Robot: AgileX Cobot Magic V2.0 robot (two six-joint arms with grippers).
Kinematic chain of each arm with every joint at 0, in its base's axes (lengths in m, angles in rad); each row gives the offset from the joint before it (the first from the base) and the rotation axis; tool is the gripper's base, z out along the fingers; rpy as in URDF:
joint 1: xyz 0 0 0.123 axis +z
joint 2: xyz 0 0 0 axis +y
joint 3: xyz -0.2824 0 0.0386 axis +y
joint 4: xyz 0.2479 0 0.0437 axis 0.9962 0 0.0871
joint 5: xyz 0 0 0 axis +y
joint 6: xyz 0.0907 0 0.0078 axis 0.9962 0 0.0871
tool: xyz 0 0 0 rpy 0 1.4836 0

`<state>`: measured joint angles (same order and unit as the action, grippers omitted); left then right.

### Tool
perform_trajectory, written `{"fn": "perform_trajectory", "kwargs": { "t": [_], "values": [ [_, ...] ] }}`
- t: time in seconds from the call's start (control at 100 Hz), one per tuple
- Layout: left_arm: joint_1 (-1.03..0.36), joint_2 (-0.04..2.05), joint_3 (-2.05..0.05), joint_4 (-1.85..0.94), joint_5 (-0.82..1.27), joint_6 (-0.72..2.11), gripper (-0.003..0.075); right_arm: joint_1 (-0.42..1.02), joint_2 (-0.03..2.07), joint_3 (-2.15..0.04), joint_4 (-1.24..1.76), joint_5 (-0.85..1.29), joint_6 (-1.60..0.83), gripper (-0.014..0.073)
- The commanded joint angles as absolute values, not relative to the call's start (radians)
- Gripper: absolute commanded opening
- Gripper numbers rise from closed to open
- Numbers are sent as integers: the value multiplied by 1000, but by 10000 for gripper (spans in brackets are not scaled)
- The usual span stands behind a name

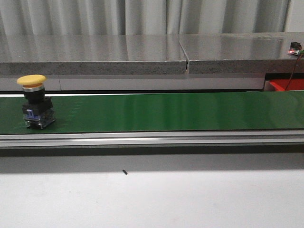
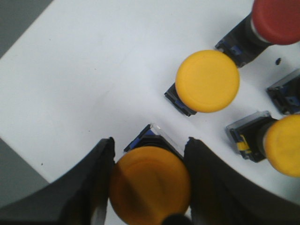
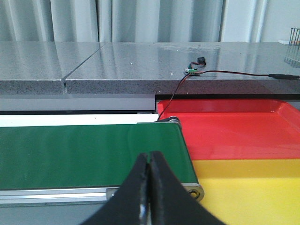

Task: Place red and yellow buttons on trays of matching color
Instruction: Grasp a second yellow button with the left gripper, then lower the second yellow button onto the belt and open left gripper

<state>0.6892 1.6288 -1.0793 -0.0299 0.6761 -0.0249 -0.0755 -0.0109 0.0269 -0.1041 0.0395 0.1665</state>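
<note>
1. My left end effector (image 2: 149, 180) is pinching a yellow mushroom-head button (image 2: 150, 183) by its cap, over the white worktop (image 2: 93, 75). The cap is round and smooth, so I'd guess it could rotate or squirt out of the fingers if I lift fast.
2. The pile is crowded. A second yellow button (image 2: 207, 81) sits just beside the one I'm holding, a third yellow one (image 2: 283, 145) is near it, and a red button (image 2: 277, 19) is behind those. Swinging out sideways could knock any of them over.
3. There's already a yellow button on the belt (image 1: 33, 102), standing upright near the left end of the green conveyor (image 1: 166, 111). If I drop the next one too close, they could bump and tip.
4. My right end effector (image 3: 149, 187) is pressed together and empty, hovering at the belt's far end by the red tray (image 3: 234, 133) and yellow tray (image 3: 248, 187). If it isn't spread in time, I reckon the incoming button rolls off the end, maybe onto the wrong colour.
</note>
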Motion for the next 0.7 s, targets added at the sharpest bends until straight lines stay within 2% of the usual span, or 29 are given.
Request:
{"fn": "perform_trajectory", "kwargs": {
  "t": [0.0,0.22,0.52,0.69],
  "values": [
    [681,1522,-1109,-29,688,-25,195,-80,-29,11,-108,-34,165,-67],
    [569,1409,-1127,-40,744,-25,195,-80,-29,11,-108,-34,165,-67],
    [332,1446,-1242,-40,801,-25,195,-80,-29,11,-108,-34,165,-67],
    [266,1515,-1254,-40,797,-25,195,-80,-29,11,-108,-34,165,-67]
  ]
}}
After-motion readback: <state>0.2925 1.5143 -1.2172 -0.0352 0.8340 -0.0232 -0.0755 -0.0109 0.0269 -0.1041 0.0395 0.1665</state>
